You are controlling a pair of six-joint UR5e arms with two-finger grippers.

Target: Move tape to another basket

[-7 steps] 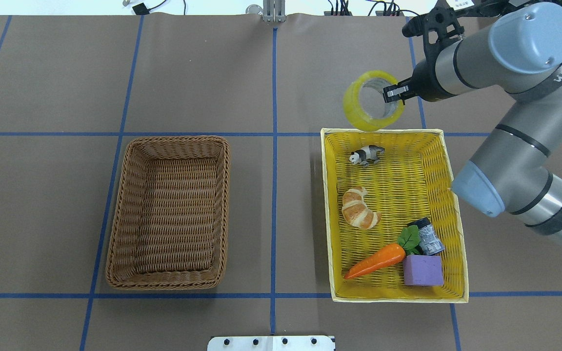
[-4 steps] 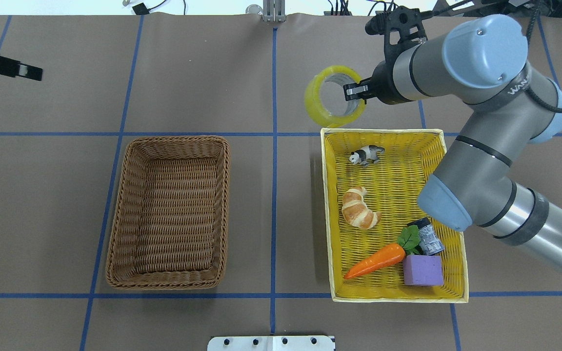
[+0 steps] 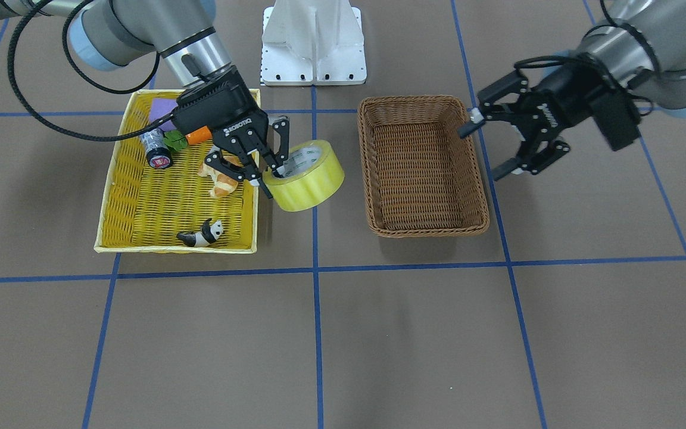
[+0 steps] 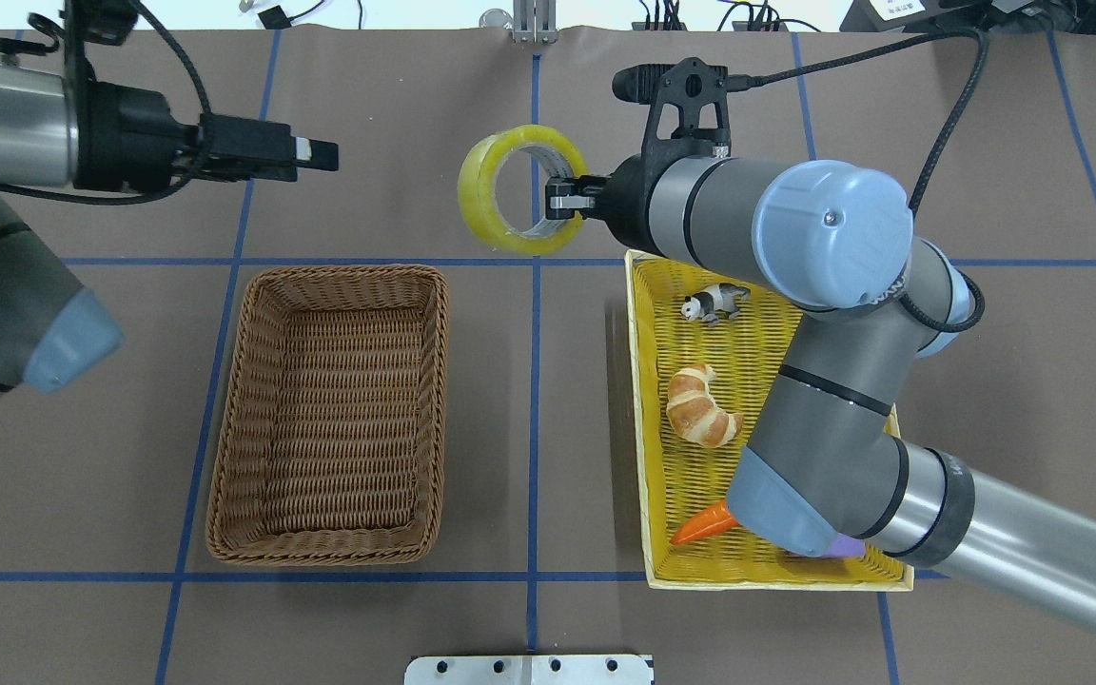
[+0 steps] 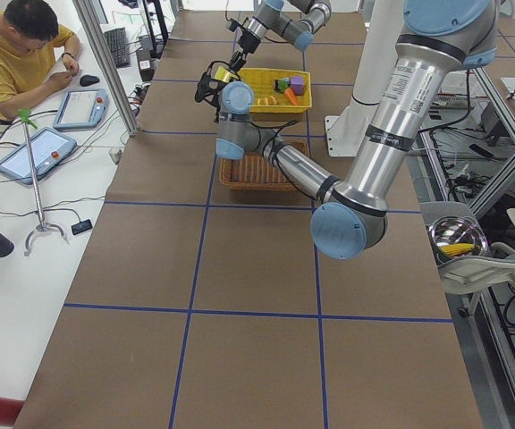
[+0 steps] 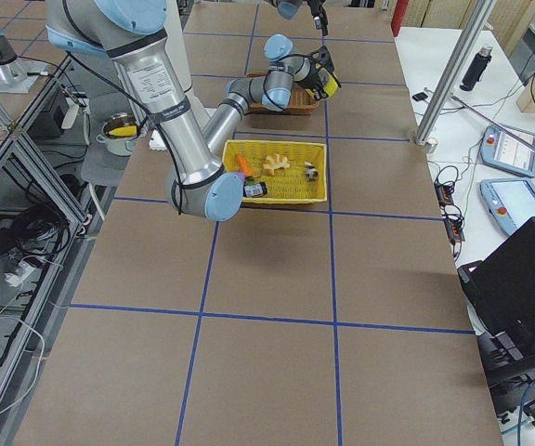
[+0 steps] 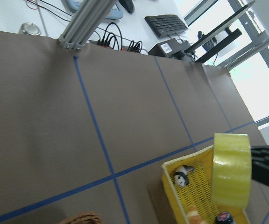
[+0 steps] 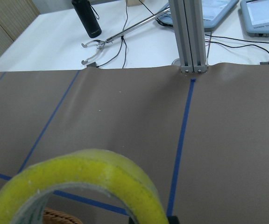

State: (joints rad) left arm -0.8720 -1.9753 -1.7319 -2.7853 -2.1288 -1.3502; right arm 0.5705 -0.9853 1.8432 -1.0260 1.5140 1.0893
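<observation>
Yellow tape up in air, pinched in right gripper — mid-carry. Left gripper wide open, empty. Next prob: hand over to left gripper.

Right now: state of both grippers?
Left gripper: open, holding nothing.
Right gripper: shut on the tape, one finger inside the roll, held in the air.
</observation>
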